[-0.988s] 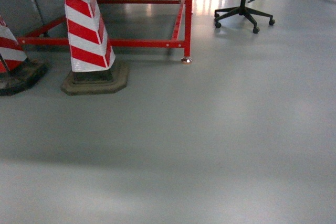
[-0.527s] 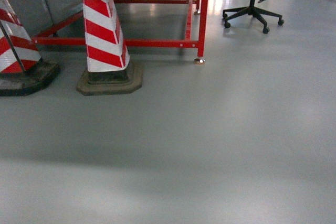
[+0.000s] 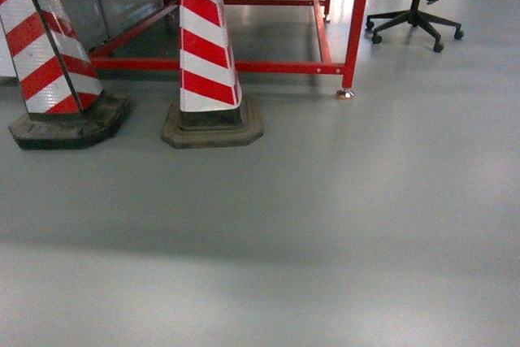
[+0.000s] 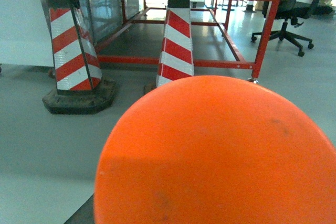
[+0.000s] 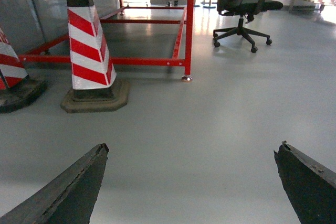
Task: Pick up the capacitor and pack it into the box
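A big orange round-faced thing, the capacitor (image 4: 220, 156), fills the lower left wrist view. It hangs above the floor right where my left gripper's jaws stand. Only a dark sliver of one of the fingers (image 4: 84, 216) shows at its lower left, so the grip itself is hidden. My right gripper (image 5: 192, 148) is open, its two dark fingertips wide apart over bare grey floor with nothing between them. The box is out of view in every frame. Neither gripper shows in the head view.
Two red-and-white striped cones (image 3: 210, 54) (image 3: 50, 62) on dark bases stand ahead on the left. Behind them is a red metal frame (image 3: 357, 22) with a foot on the floor. A black office chair (image 3: 418, 2) stands at the far right. Grey floor (image 3: 325, 225) lies in front.
In the head view the cones, the red frame and the chair have slid to the right, and the second cone has come fully into view at the left. My base is moving.
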